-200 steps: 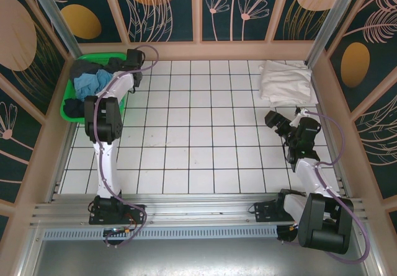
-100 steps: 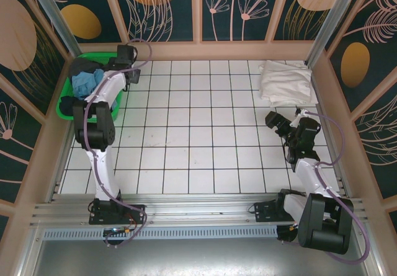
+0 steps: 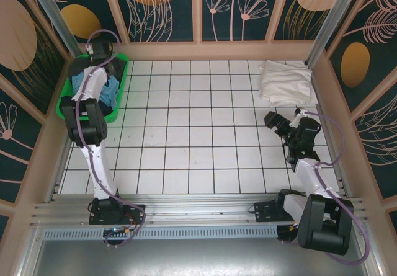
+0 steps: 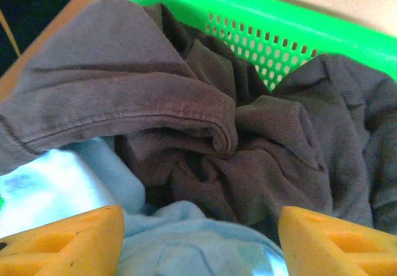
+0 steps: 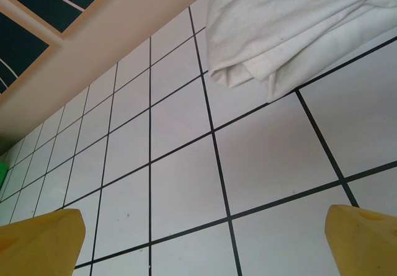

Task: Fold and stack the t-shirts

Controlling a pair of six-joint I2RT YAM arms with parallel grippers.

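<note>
Left hand [image 4: 200, 246] hangs wide open over a dark grey t-shirt [image 4: 155, 96] and light-blue t-shirt [image 4: 186, 235] heaped in the far-left green basket [image 4: 273, 22]; right hand [image 5: 205, 242], wide and empty, faces one folded white t-shirt [image 3: 284, 82], far right. Most of the job looks undone.

The left arm [image 3: 101, 164] and right arm [image 3: 304, 136] share white links and bulky black joints. A lilac cable [image 3: 103, 33] loops along each. Their fingers [image 4: 62, 242] are blunt yellow-orange wedges.
</note>
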